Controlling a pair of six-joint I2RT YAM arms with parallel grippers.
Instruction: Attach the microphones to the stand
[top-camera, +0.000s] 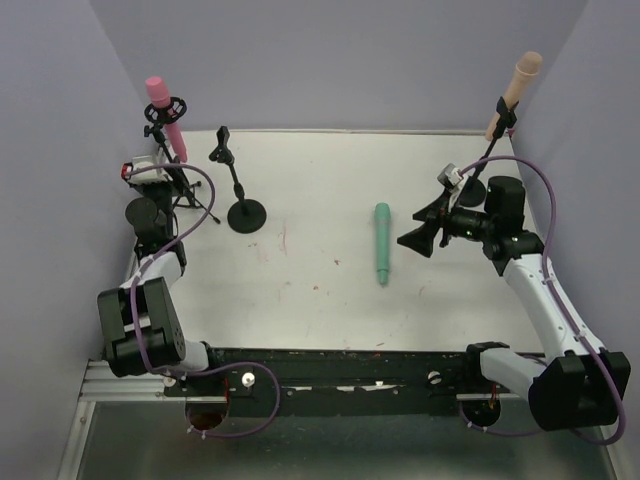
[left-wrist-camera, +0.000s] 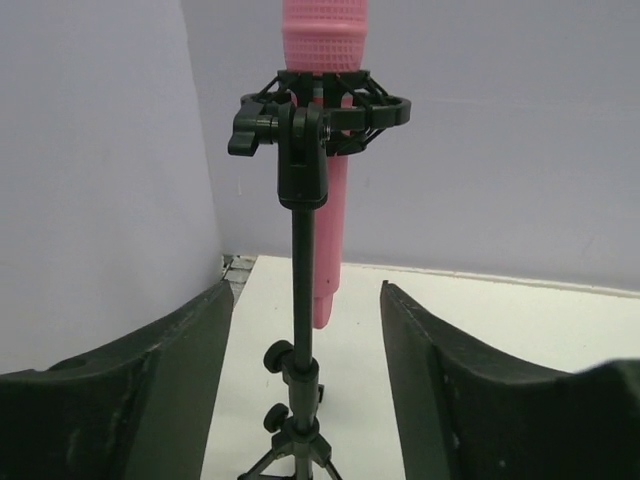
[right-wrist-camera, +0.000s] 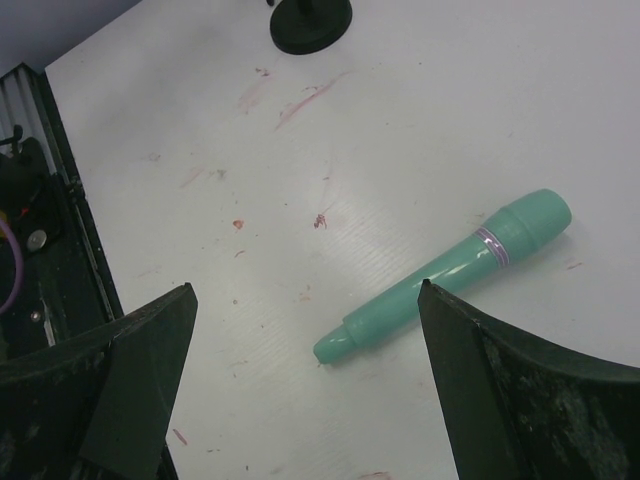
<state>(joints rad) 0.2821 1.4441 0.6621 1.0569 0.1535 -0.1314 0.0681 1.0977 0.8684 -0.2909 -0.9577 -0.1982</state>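
The pink microphone (left-wrist-camera: 322, 30) stands head-up in the far left corner. It is glossy plastic with a fine grid moulded into the head and a smooth body that steps down to a thinner tail. It passes through a black shock mount (left-wrist-camera: 375, 110), a ring strung with thin webbing, at the top of a tripod stand (left-wrist-camera: 302, 260) with small clamp knobs on its slim pole.

The peach microphone (top-camera: 515, 88) sits tilted in the clip of a second stand (top-camera: 490, 150) in the far right corner. That stand's foot is partly hidden by the right arm.

The teal microphone (top-camera: 382, 243) lies flat on the table (top-camera: 320, 300), right of centre and touching nothing. It is smooth, with a wider head toward the back wall, a thin pale band below the head, and a stepped tail pointing toward the arms.

Between the pink and teal ones stands an empty stand (top-camera: 240, 195) with a round flat base, a slanted pole and a bare clip on top.

The left gripper (left-wrist-camera: 305, 300) faces the tripod stand with its matte, scuffed black fingers (left-wrist-camera: 150, 400) spread apart. The pole runs up between them, touching neither.

The right gripper (top-camera: 420, 232) hangs just right of the teal microphone with its jaws wide and nothing in them.

The table is white and marked with faint reddish scuffs, and dull lilac walls (top-camera: 330, 60) close it in on three sides.
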